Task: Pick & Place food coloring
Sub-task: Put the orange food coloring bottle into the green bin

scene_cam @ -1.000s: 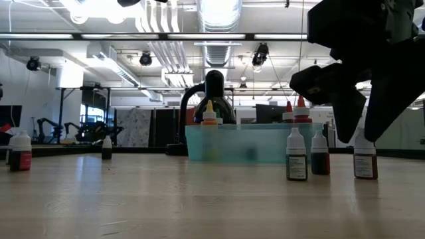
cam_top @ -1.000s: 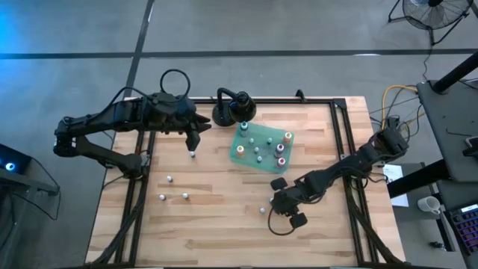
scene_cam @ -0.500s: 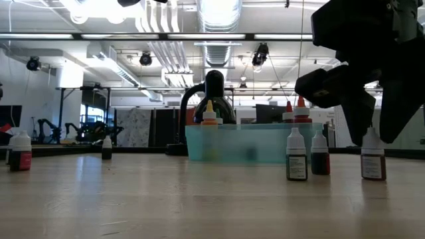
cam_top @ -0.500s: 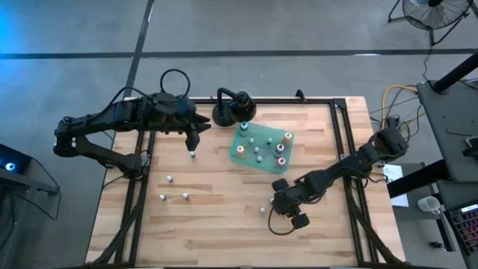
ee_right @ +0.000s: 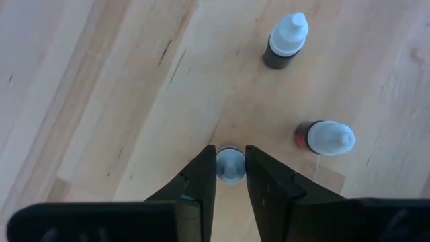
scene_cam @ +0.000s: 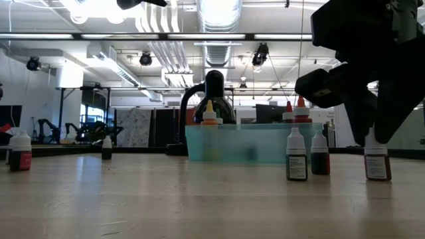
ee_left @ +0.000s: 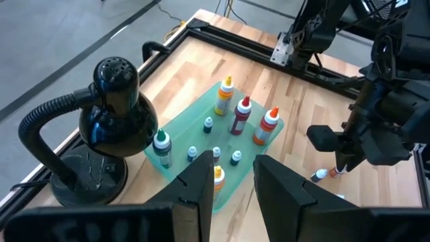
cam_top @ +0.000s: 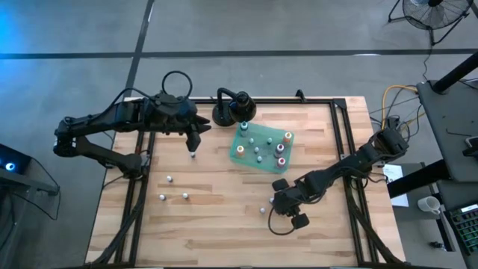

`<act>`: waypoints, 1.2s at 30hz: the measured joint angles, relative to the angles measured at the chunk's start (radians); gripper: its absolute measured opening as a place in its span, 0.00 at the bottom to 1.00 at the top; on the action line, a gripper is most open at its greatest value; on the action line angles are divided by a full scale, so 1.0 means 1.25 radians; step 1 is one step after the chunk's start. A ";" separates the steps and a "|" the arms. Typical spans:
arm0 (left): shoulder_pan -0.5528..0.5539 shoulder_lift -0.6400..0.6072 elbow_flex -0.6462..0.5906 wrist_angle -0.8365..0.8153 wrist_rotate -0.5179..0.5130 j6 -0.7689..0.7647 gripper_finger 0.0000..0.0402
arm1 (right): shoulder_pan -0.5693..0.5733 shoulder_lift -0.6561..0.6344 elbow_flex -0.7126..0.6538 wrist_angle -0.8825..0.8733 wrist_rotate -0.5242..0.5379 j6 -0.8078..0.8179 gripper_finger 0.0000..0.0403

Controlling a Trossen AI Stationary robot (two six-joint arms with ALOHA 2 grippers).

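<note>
The food coloring bottles are tiny, with whitish caps. Several stand in the green tray (cam_top: 250, 158) (ee_left: 201, 138). Others stand loose on the wood (cam_top: 170, 179) (scene_cam: 20, 158). My right gripper (cam_top: 269, 207) (ee_right: 230, 160) is near the table's near edge, shut on one bottle (scene_cam: 377, 164). Two more bottles (ee_right: 285, 42) (ee_right: 324, 138) stand just left of it. My left gripper (cam_top: 193, 146) (ee_left: 235, 176) is open, left of the tray and above one small bottle (cam_top: 193, 155). I see no touch there. My right gripper pinches one food coloring bottle by its cap (ee_right: 230, 165) between its two fingers (ee_right: 203, 171), coming from above and pointing down. The bottle stays upright below the fingers, with its base (scene_cam: 377, 178) at the level of the tabletop. Whether the base touches the wood, I cannot tell.
A black round-based stand (cam_top: 228, 112) (ee_left: 111, 121) sits at the far edge, just left of the tray. Dark rails run along the table's left, right and far sides (cam_top: 340, 127). Bare wood lies between the loose bottles on the left and my right gripper.
My right gripper has moved a little toward the table's right edge, now shut on the bottle. The bottle has gone with it, staying upright at table level. The two bottles beside it have stayed where they were.
</note>
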 joint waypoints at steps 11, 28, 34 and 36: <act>0.000 0.000 -0.001 0.000 0.000 0.000 0.20 | 0.000 0.000 -0.012 -0.002 0.025 0.052 0.20; 0.000 0.000 -0.009 0.003 0.000 0.000 0.20 | -0.064 -0.158 0.067 -0.174 0.358 0.313 0.11; 0.000 -0.001 -0.011 0.013 0.000 0.007 0.20 | -0.223 -0.138 0.185 -0.197 0.488 0.335 0.11; 0.000 -0.001 -0.011 0.021 0.000 0.008 0.20 | -0.291 -0.113 0.233 -0.223 0.490 0.341 0.11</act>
